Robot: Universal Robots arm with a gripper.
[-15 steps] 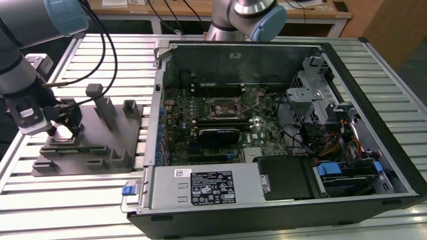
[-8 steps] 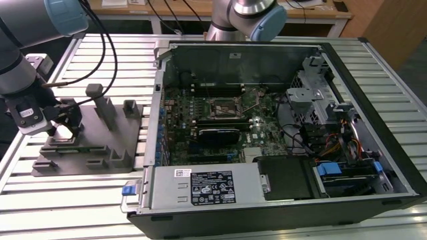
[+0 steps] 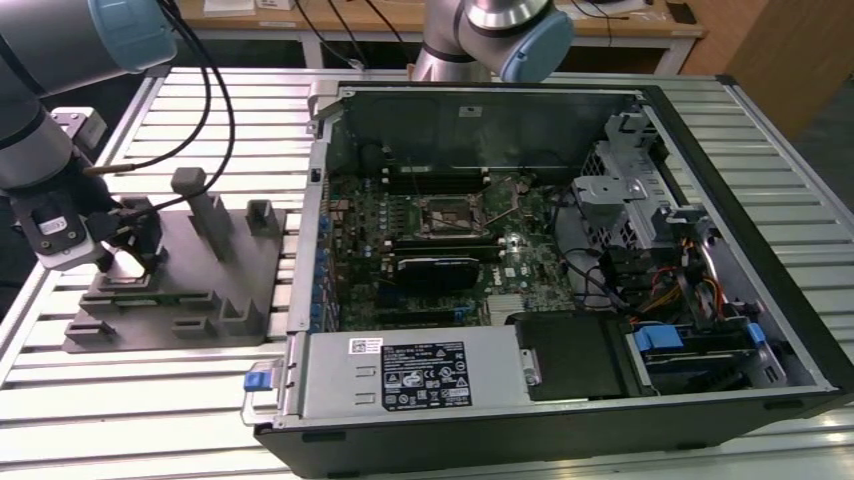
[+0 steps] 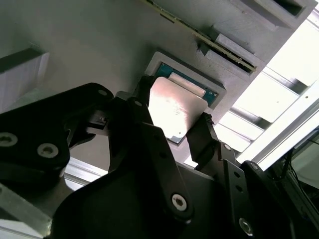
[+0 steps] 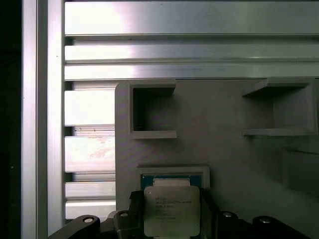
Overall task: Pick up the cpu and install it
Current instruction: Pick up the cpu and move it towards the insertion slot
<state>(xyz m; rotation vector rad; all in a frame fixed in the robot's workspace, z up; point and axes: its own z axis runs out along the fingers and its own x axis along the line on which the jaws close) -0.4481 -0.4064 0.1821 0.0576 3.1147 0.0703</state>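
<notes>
**End effector (image 3: 123, 235) clenched on the cpu (image 4: 175, 102) at the grey fixture block (image 3: 200, 305).**
The cpu is square, so no long axis applies. It lies directly between the fingers (image 4: 202, 133), is held by two opposite edges, and is judged at or barely above its nest. In the exterior view, the motherboard socket (image 3: 450, 213) inside the computer case (image 3: 534, 445) lies at 3 o'clock from the end effector. Counted: one cpu, one end effector, one socket.
</notes>
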